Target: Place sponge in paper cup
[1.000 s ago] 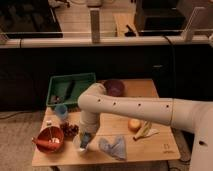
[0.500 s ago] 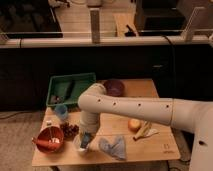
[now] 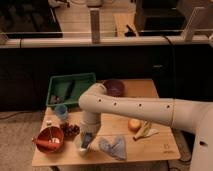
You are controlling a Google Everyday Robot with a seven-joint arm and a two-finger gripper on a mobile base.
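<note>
Worktop: a light wooden worktop (image 3: 155,147) in a dim room, with a dark wall and a pale rail behind it.
Landmark: a round red bowl (image 3: 42,133) near the front left corner of the worktop, with small items inside that cannot be made out.
Arm: a thick white robot arm (image 3: 130,107) enters from the right, runs level well behind the red bowl, then bends down to the bowl's right.
Tool: the tool (image 3: 86,142) points downward just right of the red bowl, clenched on the sponge.
Sponge: a small blue-grey rectangular soft sponge (image 3: 88,138) sits at the tool's tip, just right of the red bowl and right over the paper cup.
Paper cup: a short round white paper cup (image 3: 81,149) stands just right of the red bowl, directly under the tool. Whether the sponge touches it cannot be told.
Cloth: a flat, crumpled blue-grey cloth (image 3: 114,147) lies further right of the red bowl, beyond the paper cup.
Grapes: a dark red cluster of grapes (image 3: 70,130) lies just behind and right of the red bowl.
Blue cup: a light blue see-through cup (image 3: 61,111) stands behind the red bowl.
Tray: a green rectangular plastic tray (image 3: 71,76) lies further behind the red bowl, at the back left.
Purple bowl: a round purple bowl (image 3: 114,88) stands behind and well right of the red bowl.
Fruit: a round orange-yellow fruit (image 3: 134,124) and a yellow banana (image 3: 146,131) lie side by side, well right of the red bowl.
</note>
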